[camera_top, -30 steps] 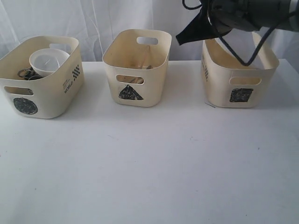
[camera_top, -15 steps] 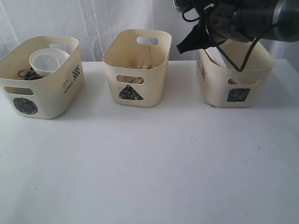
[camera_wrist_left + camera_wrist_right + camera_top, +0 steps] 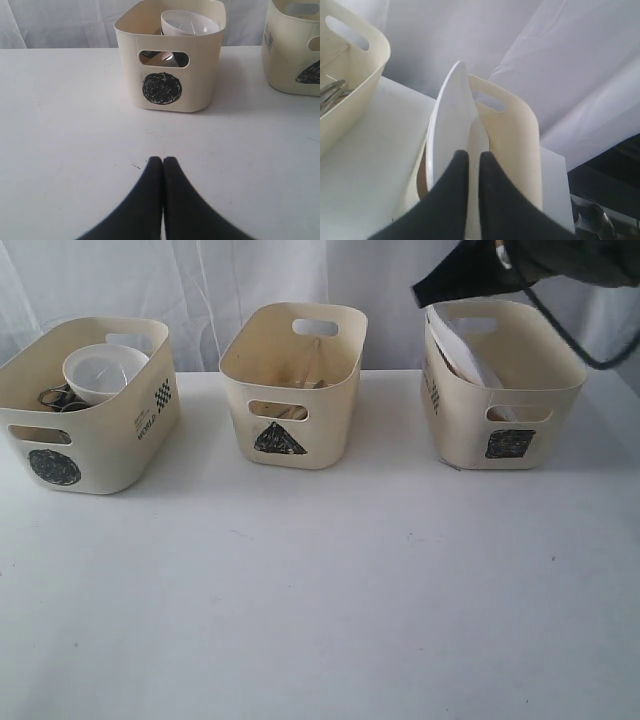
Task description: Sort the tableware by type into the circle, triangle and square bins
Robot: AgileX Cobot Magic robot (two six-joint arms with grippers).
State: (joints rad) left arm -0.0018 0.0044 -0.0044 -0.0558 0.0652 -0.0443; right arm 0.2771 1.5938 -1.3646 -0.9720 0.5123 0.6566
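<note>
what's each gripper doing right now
left gripper: closed, holding nothing
right gripper: jaws almost together above the square bin, holding nothing

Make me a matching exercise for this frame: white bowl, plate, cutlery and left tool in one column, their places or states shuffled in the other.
Things:
1. white bowl
2. plate
3. cutlery
4. left tool

Places or states:
A. standing on edge in the square bin
B. shut, holding nothing
C. in the circle bin
D. in the triangle bin

Pairs: 1-C, 2-A, 3-D, 4-B
</note>
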